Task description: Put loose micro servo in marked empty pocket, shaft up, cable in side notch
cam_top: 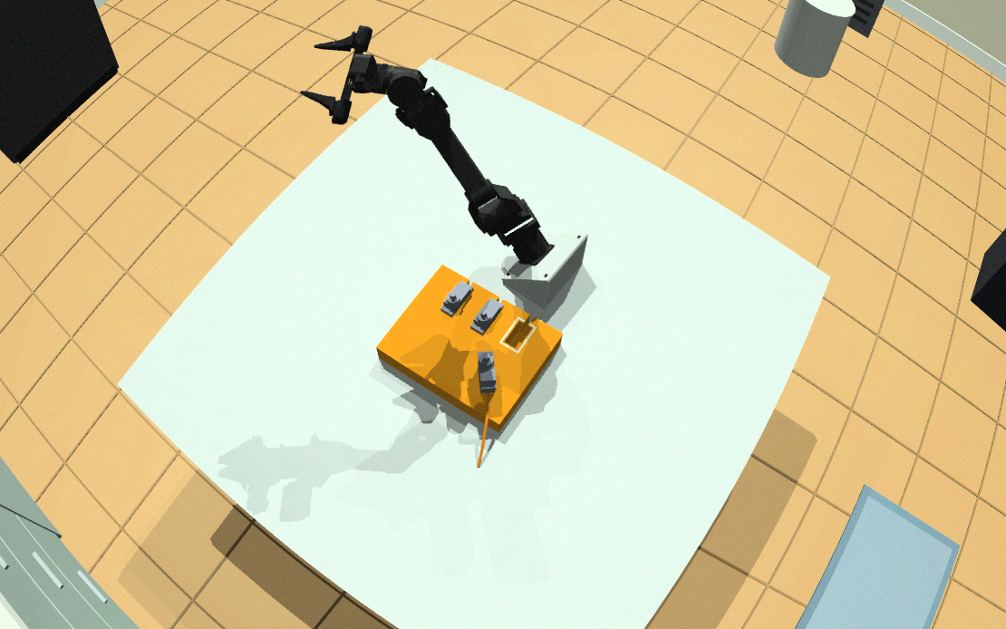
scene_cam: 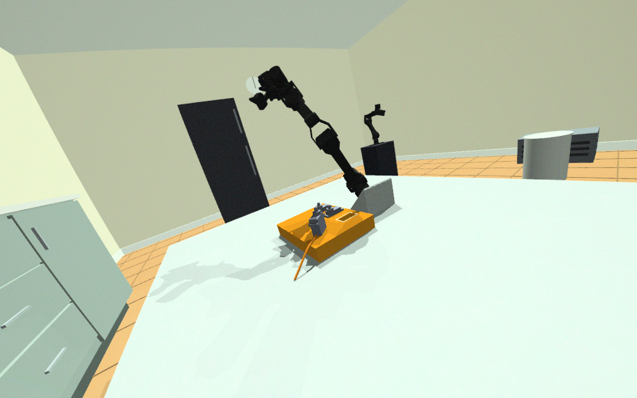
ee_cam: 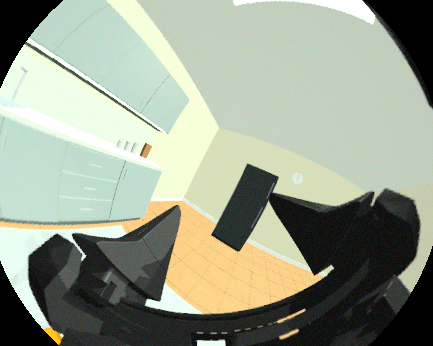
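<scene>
The fingers (cam_top: 339, 37) of the gripper (cam_top: 329, 68) stand spread wide with nothing between them, raised high beyond the far edge of the table (cam_top: 647, 374) and pointing out toward a dark door (ee_cam: 245, 214) across the room. The black arm (cam_top: 456, 159) stretches up and away from its grey base (cam_top: 565, 273), well apart from the work. Below, the loose micro servo (cam_top: 486, 370) rests on top of the orange deck (cam_top: 413, 343) near its front edge, its orange cable (cam_top: 483, 437) trailing off the deck onto the table. The marked pocket (cam_top: 517, 333), outlined in white, remains empty, just beside two seated servos (cam_top: 471, 308). By the look of it, nothing of the task is done: the servo must yet be grasped, carried to the pocket, seated with shaft up and cable in the notch, then released.
</scene>
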